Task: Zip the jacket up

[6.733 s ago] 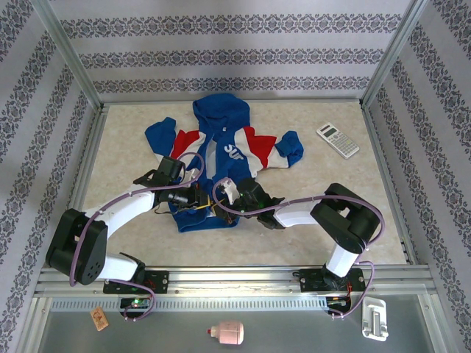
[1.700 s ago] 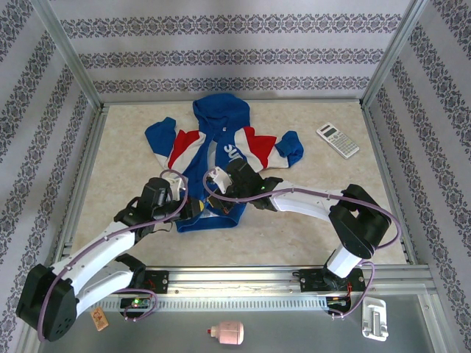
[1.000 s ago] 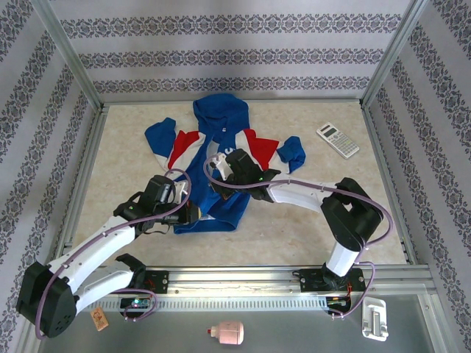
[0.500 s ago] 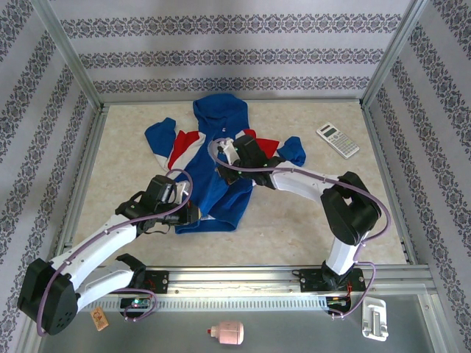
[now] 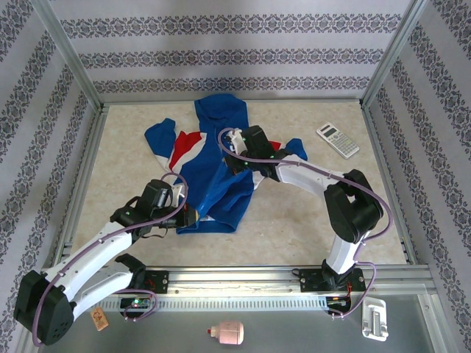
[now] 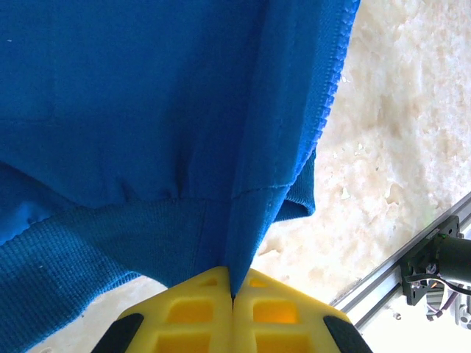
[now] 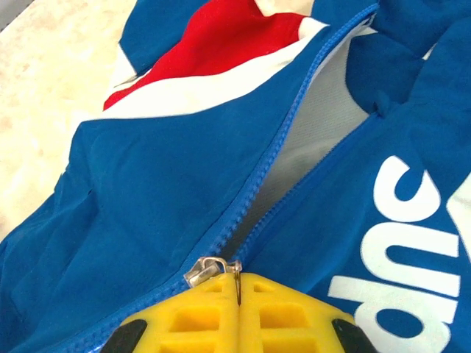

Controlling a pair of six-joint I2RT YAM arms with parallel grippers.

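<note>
The blue jacket (image 5: 213, 180) lies flat mid-table, hood toward the far wall. Its red and white panels (image 7: 213, 51) flank the open upper part of the zipper (image 7: 276, 154), where pale lining shows. White lettering (image 7: 412, 220) runs along the right front. My right gripper (image 5: 240, 151) is at chest height, shut on the zipper pull (image 7: 237, 276) just behind the metal slider (image 7: 206, 266). Below the slider the front looks closed. My left gripper (image 5: 193, 215) is shut on the jacket's ribbed bottom hem (image 6: 243, 220), and its yellow fingers (image 6: 199, 312) pinch a fold of it.
A calculator (image 5: 338, 140) lies at the far right of the table. Metal frame posts and patterned walls ring the table, with a rail (image 5: 235, 279) along the near edge. A pink bottle (image 5: 225, 334) and a white clip (image 5: 374, 321) lie below the rail.
My right gripper has travelled from near the hem up toward the hood with the zipper pull, and the front has closed behind it. The left gripper stays on the hem.
</note>
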